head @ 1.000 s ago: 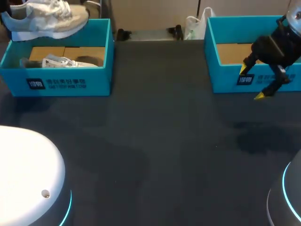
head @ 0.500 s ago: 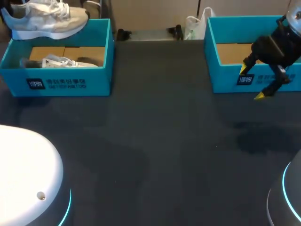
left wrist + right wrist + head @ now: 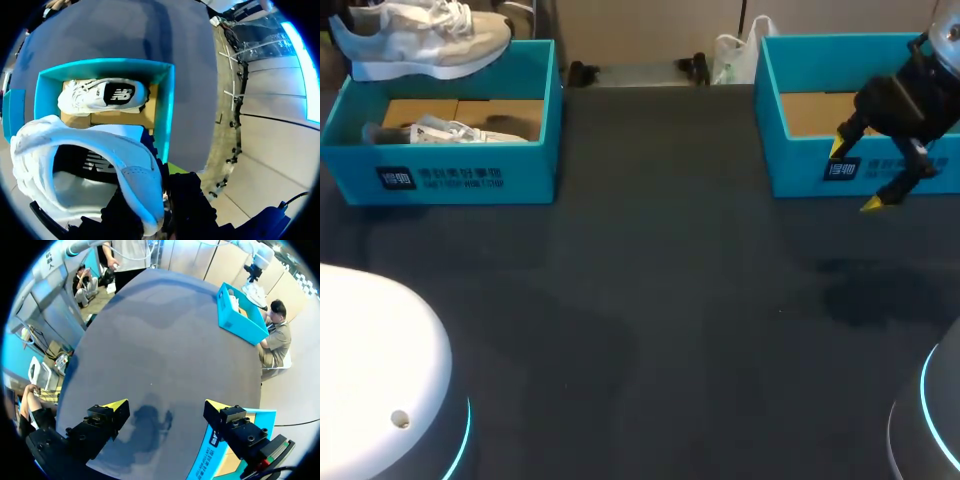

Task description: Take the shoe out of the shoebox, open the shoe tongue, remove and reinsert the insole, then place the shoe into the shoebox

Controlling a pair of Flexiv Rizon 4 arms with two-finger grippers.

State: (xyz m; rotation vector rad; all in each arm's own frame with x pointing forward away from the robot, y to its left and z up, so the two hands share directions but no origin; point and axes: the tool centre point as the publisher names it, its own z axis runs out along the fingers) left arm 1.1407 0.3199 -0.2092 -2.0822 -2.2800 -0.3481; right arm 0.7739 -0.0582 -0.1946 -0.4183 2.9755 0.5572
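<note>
A white and beige shoe (image 3: 425, 40) hangs above the far wall of the left teal shoebox (image 3: 450, 180). In the left wrist view my left gripper (image 3: 159, 207) is shut on the heel collar of this shoe (image 3: 85, 160), its dark opening facing the camera. Below it a second white shoe (image 3: 102, 95) lies sole down in the left shoebox (image 3: 169, 105), also seen from the head camera as the second shoe (image 3: 450, 130). My right gripper (image 3: 854, 176) stands open and holds nothing in front of the right teal shoebox (image 3: 800, 170). The right gripper (image 3: 166, 406) hovers over bare tabletop.
The right shoebox (image 3: 207, 460) sits just beside my right gripper, showing only its cardboard floor. The left shoebox (image 3: 240, 315) is far across the dark table (image 3: 660, 280). My arms' white bases (image 3: 380, 370) fill the near corners.
The held shoe has drifted slightly to the right above the left shoebox. The right arm has not moved.
</note>
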